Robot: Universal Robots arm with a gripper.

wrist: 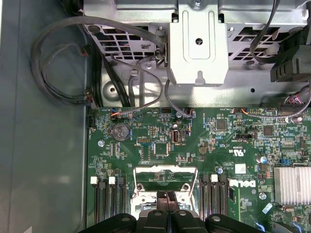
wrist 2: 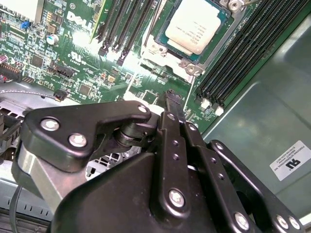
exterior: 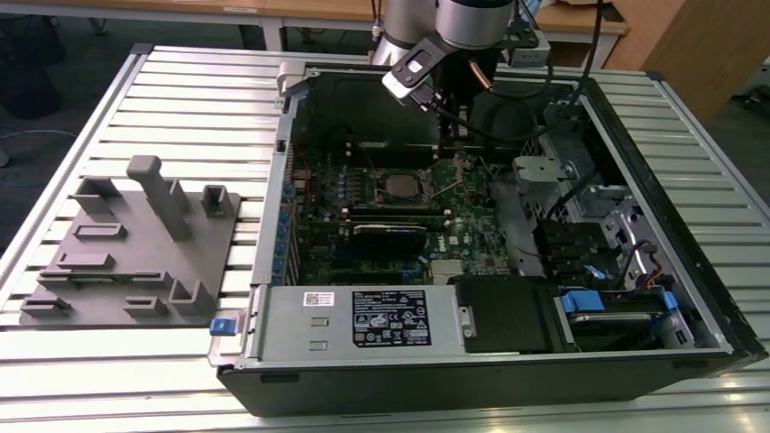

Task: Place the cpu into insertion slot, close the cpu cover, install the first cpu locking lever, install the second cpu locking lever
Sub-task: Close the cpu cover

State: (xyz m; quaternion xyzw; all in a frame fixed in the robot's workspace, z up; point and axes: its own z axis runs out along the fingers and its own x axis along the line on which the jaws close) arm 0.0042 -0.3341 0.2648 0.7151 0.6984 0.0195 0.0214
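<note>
The cpu [wrist 2: 197, 24] lies in the insertion slot [wrist 2: 187, 68], its dull silver face up and a green edge showing around it. In the exterior view the insertion slot [exterior: 401, 185] sits mid-board inside the open computer case. A silvery frame, the cpu cover [wrist: 165, 170], shows between the memory slots; I cannot tell whether it lies flat or stands raised. A thin metal lever [wrist 2: 154, 24] runs along the socket's side. My gripper [wrist 2: 173, 94] [wrist: 166, 195] hangs just above the socket's edge, fingers shut together with nothing between them. The arm [exterior: 463, 27] reaches in from the case's far side.
Long black memory slots [wrist 2: 243, 53] flank the socket. A metal drive cage [wrist: 197, 43] and loose cables [wrist: 53, 63] lie beyond it, and a finned heat sink [wrist: 291, 184] to one side. A grey fixture block [exterior: 132, 253] stands on the table at the exterior view's left.
</note>
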